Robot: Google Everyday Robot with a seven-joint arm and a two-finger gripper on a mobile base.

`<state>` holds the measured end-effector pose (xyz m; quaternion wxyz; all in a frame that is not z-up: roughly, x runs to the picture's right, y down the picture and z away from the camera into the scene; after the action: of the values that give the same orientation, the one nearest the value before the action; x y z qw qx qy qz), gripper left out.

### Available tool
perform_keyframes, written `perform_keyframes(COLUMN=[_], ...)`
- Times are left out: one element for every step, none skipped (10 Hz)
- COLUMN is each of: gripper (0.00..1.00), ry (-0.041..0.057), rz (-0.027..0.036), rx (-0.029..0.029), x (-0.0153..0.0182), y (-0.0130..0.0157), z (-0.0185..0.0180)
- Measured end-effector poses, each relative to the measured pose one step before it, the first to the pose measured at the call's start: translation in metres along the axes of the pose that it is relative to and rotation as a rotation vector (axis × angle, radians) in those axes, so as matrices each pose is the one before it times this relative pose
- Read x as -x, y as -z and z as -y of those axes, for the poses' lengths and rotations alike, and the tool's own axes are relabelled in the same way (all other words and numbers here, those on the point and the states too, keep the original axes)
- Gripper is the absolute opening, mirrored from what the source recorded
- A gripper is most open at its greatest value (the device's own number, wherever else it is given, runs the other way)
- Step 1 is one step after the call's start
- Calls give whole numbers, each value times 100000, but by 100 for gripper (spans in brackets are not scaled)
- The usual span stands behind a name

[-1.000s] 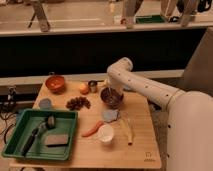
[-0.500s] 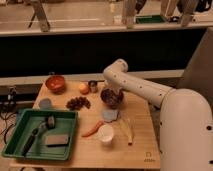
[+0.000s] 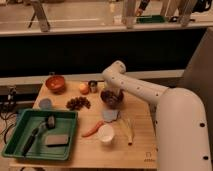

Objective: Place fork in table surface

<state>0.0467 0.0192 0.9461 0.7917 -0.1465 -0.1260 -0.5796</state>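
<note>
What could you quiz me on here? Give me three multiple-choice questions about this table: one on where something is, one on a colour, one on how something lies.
1. Where is the pincer?
A. raised high overhead
B. low over the dark bowl
C. down at the floor

2. What colour is the cup next to the carrot?
A. white
B. red
C. black

3. How does the brush lie?
A. standing on end
B. flat in the green tray
C. dangling in mid-air

Answers:
1. B, the pincer hangs low over the dark bowl, towards the back of the table.
2. A, the cup is plainly white against the wood.
3. B, the brush rests flat inside the green tray.
</note>
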Motion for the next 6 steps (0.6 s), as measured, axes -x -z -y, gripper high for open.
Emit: perform_keyframes(gripper=[67,67,67,67,67,68], ry=[970,549,551,569,575,607], rz=[448,432,550,546,498,663], rx=[1378,629,771,724,726,828], x=[-44,23,62,85,122,150], y=[-577,-287,-360,-330,-350,-388], z=[-237,-67,-98,-79,-60,-91])
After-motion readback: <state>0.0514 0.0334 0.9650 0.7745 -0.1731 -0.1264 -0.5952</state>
